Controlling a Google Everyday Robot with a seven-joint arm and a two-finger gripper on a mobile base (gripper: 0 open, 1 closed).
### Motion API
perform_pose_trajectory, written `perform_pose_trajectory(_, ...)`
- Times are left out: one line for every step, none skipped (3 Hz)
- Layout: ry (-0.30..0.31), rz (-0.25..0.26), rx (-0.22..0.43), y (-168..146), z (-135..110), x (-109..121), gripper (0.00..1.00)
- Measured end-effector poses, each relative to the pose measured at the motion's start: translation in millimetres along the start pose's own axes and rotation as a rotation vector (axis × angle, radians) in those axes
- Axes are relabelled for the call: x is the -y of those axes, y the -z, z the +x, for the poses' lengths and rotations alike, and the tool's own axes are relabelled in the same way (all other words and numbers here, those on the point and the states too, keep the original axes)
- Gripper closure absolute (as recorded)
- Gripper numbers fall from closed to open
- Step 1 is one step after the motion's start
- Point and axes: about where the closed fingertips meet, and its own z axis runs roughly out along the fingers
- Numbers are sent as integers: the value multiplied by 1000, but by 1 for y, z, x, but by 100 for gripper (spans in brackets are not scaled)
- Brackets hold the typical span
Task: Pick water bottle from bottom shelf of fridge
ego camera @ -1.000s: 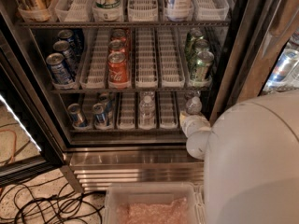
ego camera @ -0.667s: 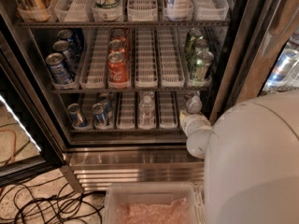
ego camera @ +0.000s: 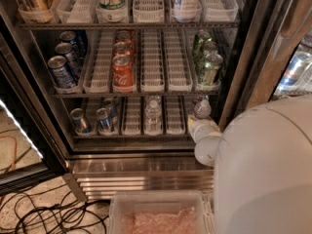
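Camera view: the water bottle (ego camera: 152,113) is small and clear, with a white cap and a pale label band. It stands upright in the centre lane of the bottom shelf (ego camera: 173,117) of the fridge (ego camera: 141,172). A second bottle (ego camera: 202,108) stands in the right lane. The claw (ego camera: 201,128) is at the shelf's right end, just in front of the second bottle; cannot tell if open or closed. Counts: two bottles and three low cans (ego camera: 103,120) on the bottom shelf. On the rack above: three blue cans (ego camera: 61,72), three red cans (ego camera: 123,72), three green cans (ego camera: 210,67).

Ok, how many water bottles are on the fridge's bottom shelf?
2: one water bottle at the centre, one at the right end, just behind the gripper. More may be hidden behind them.
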Motion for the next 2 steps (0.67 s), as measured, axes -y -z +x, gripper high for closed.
perform_pose_trajectory(11, 4, 13, 3, -4, -3, 100)
perform_pose_trajectory(21, 7, 25, 6, -6, -5, 100)
